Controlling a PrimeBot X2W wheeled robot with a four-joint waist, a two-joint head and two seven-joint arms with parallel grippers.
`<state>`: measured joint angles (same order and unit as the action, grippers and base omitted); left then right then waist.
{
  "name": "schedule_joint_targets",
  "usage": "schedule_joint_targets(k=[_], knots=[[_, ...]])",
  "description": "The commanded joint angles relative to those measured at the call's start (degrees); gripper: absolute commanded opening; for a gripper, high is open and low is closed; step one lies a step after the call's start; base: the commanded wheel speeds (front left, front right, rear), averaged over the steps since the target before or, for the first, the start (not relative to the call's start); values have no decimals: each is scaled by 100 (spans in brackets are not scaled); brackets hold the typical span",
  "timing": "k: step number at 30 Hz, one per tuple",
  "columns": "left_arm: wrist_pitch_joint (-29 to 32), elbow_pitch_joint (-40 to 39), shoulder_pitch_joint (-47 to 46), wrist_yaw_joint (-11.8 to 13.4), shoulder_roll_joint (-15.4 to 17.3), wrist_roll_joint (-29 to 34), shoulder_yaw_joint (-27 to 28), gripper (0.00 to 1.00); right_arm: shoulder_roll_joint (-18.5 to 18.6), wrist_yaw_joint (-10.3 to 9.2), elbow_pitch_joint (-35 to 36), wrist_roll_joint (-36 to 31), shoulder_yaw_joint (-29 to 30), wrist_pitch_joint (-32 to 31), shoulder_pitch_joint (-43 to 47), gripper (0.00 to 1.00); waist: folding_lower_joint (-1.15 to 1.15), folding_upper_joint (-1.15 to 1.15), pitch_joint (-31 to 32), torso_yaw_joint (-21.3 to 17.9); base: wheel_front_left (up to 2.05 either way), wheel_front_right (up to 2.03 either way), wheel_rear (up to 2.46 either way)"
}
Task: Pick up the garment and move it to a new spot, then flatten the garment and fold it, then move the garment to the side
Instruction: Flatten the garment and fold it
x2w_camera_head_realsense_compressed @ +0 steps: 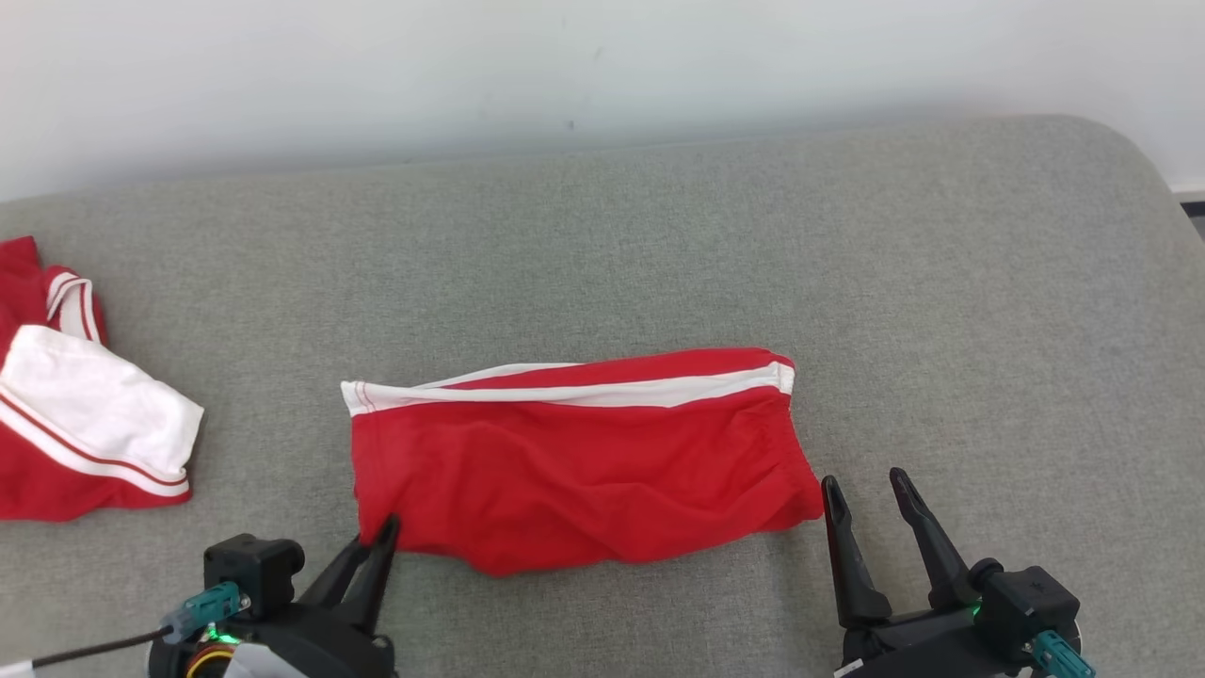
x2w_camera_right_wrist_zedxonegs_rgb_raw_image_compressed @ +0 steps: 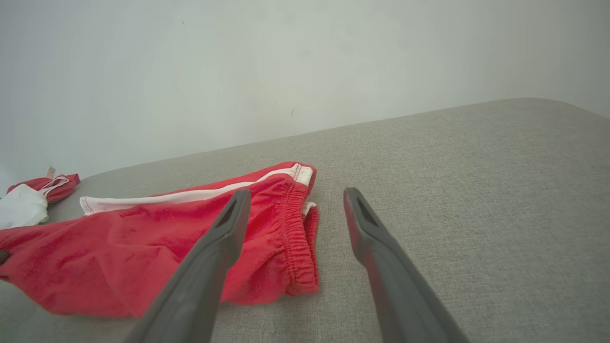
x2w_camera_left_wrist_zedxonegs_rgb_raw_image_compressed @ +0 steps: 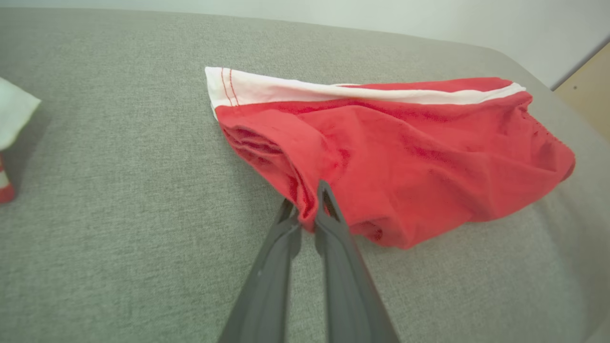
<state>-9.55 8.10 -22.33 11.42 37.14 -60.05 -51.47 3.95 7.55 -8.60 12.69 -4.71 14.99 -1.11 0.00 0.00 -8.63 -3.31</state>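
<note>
The garment (x2w_camera_head_realsense_compressed: 574,461) is a pair of red shorts with a white side stripe, lying folded in a wide band on the grey couch surface (x2w_camera_head_realsense_compressed: 659,235). My left gripper (x2w_camera_head_realsense_compressed: 377,539) is at its near left corner. In the left wrist view the gripper (x2w_camera_left_wrist_zedxonegs_rgb_raw_image_compressed: 305,200) is shut, with a fold of the red garment (x2w_camera_left_wrist_zedxonegs_rgb_raw_image_compressed: 405,157) pinched between its fingers. My right gripper (x2w_camera_head_realsense_compressed: 861,485) stands open just off the garment's near right corner, touching nothing. In the right wrist view the gripper (x2w_camera_right_wrist_zedxonegs_rgb_raw_image_compressed: 295,195) brackets the elastic waistband end of the garment (x2w_camera_right_wrist_zedxonegs_rgb_raw_image_compressed: 143,247).
A second red and white garment (x2w_camera_head_realsense_compressed: 75,414) lies crumpled at the far left of the cushion, also seen as the other garment (x2w_camera_right_wrist_zedxonegs_rgb_raw_image_compressed: 28,200) in the right wrist view. A pale wall (x2w_camera_head_realsense_compressed: 565,66) runs behind the cushion. Bare grey fabric extends to the right and back.
</note>
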Motion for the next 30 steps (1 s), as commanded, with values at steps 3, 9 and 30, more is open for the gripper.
schedule_joint_targets(k=[3,9,30], knots=[[-344,83,138,26,-234,-1,178,100,27,-14,-20,-44,-15,27,-10,100,0,0,81,61,0,0,0],[-566,-193,506,443,-597,1089,1476,100,10,-13,36,-72,109,27,61,100,0,0,258,163,0,0,0],[-567,-1167,2679,-441,-1979,4319,4734,100,-92,-13,115,-2,389,27,295,100,0,0,701,524,0,0,0]])
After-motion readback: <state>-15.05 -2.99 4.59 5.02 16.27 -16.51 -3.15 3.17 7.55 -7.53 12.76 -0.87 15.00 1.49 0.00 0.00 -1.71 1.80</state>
